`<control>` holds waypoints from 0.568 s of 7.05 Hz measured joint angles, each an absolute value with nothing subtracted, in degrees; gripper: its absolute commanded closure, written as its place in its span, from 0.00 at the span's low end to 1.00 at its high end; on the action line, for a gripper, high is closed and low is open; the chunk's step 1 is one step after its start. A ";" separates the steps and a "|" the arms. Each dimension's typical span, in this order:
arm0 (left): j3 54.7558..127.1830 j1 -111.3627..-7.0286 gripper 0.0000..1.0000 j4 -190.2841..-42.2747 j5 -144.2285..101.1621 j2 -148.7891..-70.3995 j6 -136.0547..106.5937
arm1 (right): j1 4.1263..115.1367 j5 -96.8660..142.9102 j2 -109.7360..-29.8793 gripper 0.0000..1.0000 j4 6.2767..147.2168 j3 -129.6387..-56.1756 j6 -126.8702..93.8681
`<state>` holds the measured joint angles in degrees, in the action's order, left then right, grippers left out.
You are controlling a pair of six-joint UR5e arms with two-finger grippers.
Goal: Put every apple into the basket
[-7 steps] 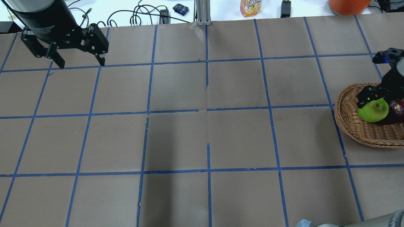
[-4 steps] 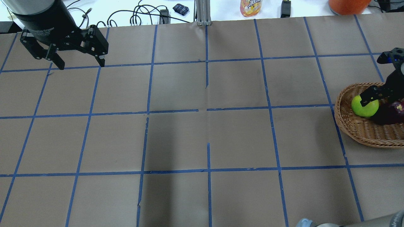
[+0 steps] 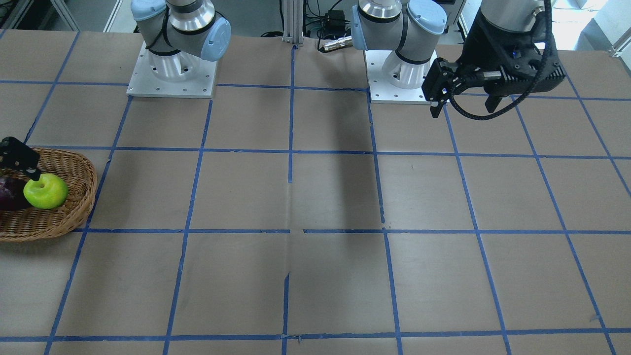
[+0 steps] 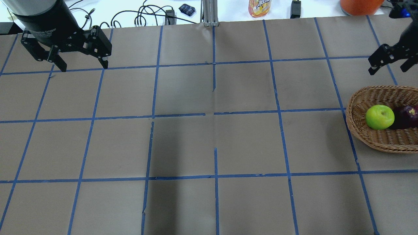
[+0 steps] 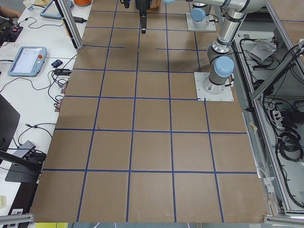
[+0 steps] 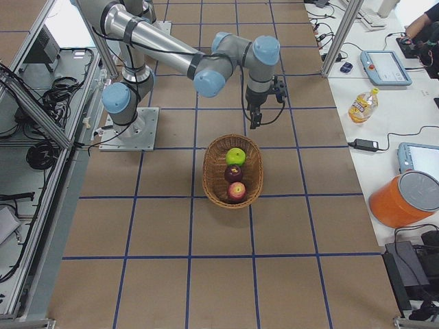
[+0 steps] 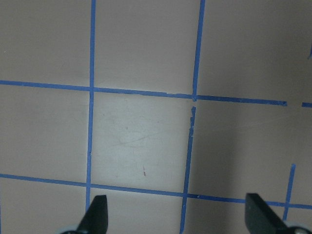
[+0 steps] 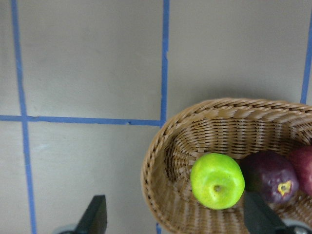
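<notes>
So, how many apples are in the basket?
3. They lie in a row in the basket: the green apple at the end toward the table's middle, the purple apple in the centre, the red apple at the outer end. None seems hidden.

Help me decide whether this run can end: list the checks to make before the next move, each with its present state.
1. Green apple inside the basket: ok, it lies near one end.
2. Purple apple inside: ok, it touches the green one.
3. Red apple inside: ok, the right side view shows it past the purple one.
4. Right gripper open and empty, off the basket rim: ok.
5. Left gripper open and empty: ok.
6. No apple lying on the table: ok, none shows in any view.
</notes>
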<state>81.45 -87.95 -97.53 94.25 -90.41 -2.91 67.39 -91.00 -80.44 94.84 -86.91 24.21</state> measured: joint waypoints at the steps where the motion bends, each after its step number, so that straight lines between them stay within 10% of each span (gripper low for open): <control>1: 81.51 -87.94 0.00 -97.49 94.23 -90.41 -2.92 | 72.28 -90.93 -80.46 0.00 90.02 -82.23 16.12; 4: 81.62 -87.68 0.00 -97.45 94.22 -90.58 -3.07 | 88.02 -90.86 -80.19 0.00 87.01 -77.26 -5.38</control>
